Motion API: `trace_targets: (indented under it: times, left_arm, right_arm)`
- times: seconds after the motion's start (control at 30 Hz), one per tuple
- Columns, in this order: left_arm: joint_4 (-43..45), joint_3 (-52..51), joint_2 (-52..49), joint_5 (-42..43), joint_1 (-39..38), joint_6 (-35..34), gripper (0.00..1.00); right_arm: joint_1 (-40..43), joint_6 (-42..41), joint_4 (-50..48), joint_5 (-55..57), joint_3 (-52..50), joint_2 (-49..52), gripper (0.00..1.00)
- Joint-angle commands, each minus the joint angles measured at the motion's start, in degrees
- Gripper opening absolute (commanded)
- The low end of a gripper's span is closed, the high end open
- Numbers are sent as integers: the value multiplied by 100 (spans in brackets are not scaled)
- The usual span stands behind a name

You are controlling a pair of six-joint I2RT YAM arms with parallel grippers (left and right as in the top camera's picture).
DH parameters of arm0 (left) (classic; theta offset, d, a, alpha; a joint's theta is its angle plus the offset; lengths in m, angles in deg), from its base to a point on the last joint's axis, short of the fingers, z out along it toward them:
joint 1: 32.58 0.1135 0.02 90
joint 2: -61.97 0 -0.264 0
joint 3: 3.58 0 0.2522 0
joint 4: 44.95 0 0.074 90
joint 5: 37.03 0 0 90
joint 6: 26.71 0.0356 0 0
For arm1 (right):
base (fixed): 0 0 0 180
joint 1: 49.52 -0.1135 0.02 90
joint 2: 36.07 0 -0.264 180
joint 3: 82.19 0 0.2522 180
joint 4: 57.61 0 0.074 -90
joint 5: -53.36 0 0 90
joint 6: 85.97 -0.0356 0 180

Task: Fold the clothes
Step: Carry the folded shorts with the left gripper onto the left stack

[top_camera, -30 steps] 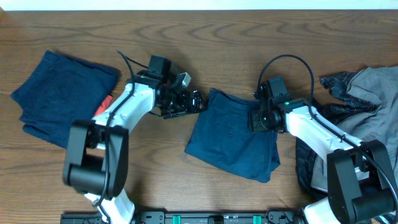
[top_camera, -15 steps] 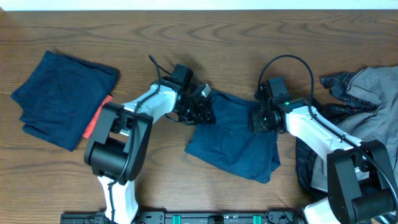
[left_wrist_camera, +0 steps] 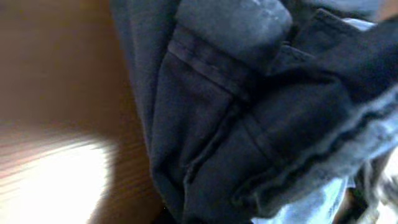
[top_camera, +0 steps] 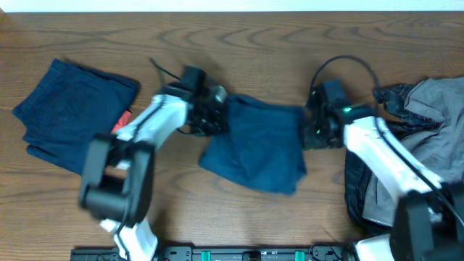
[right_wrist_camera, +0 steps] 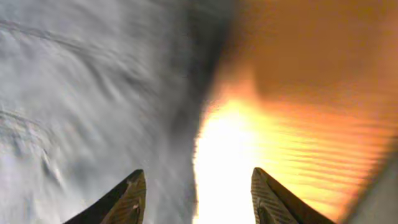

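Note:
Dark navy shorts (top_camera: 254, 148) lie crumpled at the middle of the table. My left gripper (top_camera: 217, 114) is shut on their upper left corner; in the left wrist view bunched navy cloth (left_wrist_camera: 236, 112) with seams fills the middle and right of the frame and hides the fingers. My right gripper (top_camera: 313, 132) is at the shorts' right edge. In the right wrist view it (right_wrist_camera: 196, 180) stands open, with the cloth's edge (right_wrist_camera: 93, 93) running between its fingertips (right_wrist_camera: 132, 186) above the bare wood.
A folded navy garment (top_camera: 69, 116) lies at the far left with an orange-red piece (top_camera: 122, 120) peeking from under it. A pile of grey cloth (top_camera: 435, 109) and shiny black cloth (top_camera: 391, 96) sits at the right edge. The table (top_camera: 239, 43) is brown wood.
My left gripper moved right onto the shorts' corner and shut on it. The shorts have since shifted left and bunched up. My right gripper moved slightly up and right along the edge.

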Motion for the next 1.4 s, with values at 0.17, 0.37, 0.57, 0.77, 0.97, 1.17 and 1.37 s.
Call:
trace_targets:
  times: [0.17, 0.37, 0.57, 0.77, 0.97, 1.17, 1.37]
  left_arm:
    - [39, 247, 2044, -2334, 1237, -7, 6]
    - [957, 247, 2789, -3097, 2452, -7, 6]
    - [1937, 245, 2627, -3095, 3556, -11, 6]
    - [1840, 245, 2131, -3093, 4218, -59, 7]
    - [1690, 245, 1803, -3091, 4572, -267, 7]
    - [1440, 245, 1790, -3093, 4723, -271, 17]
    - [1239, 245, 1864, -3091, 4782, -317, 98]
  right_arm:
    - [234, 223, 291, 125, 549, -1115, 58]
    - [234, 221, 535, 120, 531, -1187, 59]
    - [227, 221, 645, 118, 527, -1187, 58]
    - [229, 243, 682, 120, 527, -1187, 58]
    - [229, 240, 684, 120, 527, -1187, 58]
    - [229, 240, 684, 120, 527, -1187, 59]
    - [229, 245, 710, 120, 527, -1187, 59]
